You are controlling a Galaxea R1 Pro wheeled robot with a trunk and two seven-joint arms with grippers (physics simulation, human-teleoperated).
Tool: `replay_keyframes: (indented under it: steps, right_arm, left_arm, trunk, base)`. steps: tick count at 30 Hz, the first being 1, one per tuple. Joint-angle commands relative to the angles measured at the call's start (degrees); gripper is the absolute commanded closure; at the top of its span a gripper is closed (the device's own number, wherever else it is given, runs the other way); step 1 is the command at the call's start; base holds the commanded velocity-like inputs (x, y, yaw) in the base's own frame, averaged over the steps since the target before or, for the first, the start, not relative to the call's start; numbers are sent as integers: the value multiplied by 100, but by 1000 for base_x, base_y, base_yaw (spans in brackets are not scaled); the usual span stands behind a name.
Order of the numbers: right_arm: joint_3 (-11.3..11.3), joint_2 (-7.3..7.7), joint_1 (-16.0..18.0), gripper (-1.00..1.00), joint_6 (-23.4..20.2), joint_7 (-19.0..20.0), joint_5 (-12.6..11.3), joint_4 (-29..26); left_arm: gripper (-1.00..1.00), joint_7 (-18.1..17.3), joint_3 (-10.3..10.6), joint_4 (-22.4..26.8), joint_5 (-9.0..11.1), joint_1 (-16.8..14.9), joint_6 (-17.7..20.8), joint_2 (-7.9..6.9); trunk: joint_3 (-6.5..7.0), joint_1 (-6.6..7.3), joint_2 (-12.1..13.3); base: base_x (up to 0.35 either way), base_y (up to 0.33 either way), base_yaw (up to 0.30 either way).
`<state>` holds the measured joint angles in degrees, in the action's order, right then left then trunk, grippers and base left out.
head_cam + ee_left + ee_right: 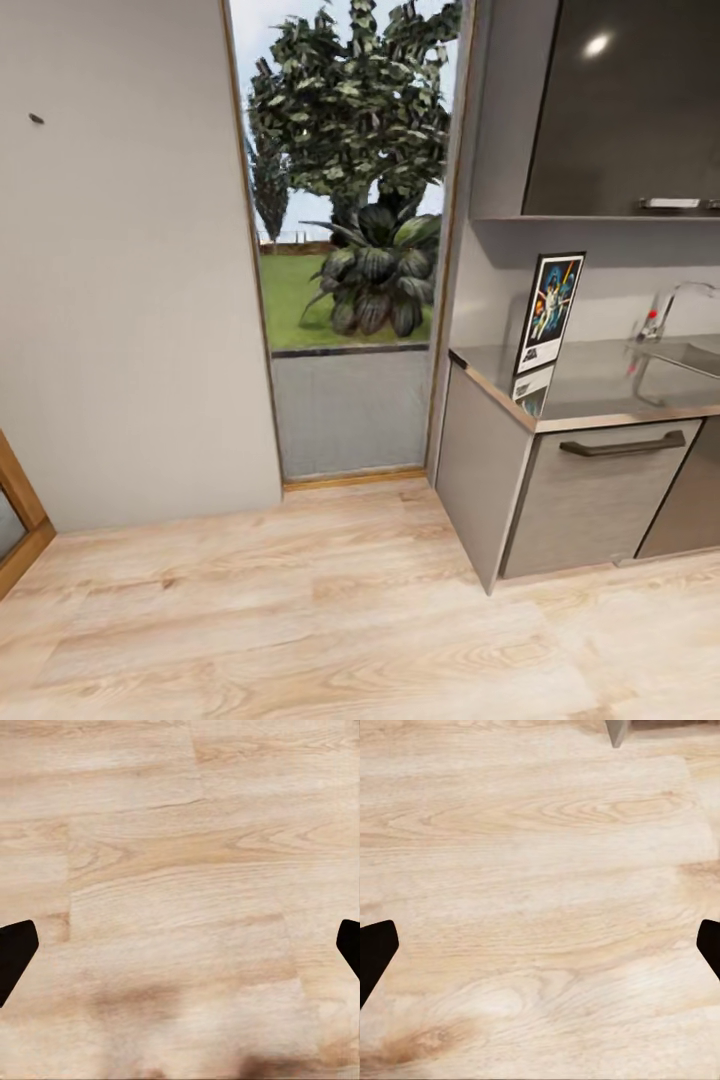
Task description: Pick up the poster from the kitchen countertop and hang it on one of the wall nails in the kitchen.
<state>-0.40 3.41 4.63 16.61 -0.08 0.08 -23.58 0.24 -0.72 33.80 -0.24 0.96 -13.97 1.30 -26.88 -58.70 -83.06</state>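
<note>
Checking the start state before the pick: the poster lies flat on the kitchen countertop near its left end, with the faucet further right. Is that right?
Not quite. In the head view the poster stands upright on the kitchen countertop, not flat. It is near the left end, and the faucet is further right.

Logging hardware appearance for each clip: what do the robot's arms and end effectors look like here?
Little shows. On the left end effector, two plain black, angular fingertips taper to blunt points, with no markings or cables visible. The right end effector looks identical, with the same black fingertips.
</note>
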Motion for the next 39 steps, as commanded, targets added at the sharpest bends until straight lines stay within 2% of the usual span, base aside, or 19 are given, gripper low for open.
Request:
replay_keyframes:
  steps: [1,22,39]
  right_arm:
    - [-4,-1,2,-100,18,-1,1,2]
    - [-2,-2,2,-100,18,-1,1,2]
    - [-3,-5,2,-100,18,-1,1,2]
  left_arm:
    - [-100,2,-7,4,-3,1,-10,-1]
    - [-100,2,-7,4,-3,1,-10,-6]
    - [-100,2,-7,-1,-3,1,-10,-7]
  trunk:
    - [-5,-3,-2]
    - [-5,-3,-2]
    - [-5,-3,-2]
  base:
    - [291,229,0]
    - [289,231,-15]
    - [46,43,-268]
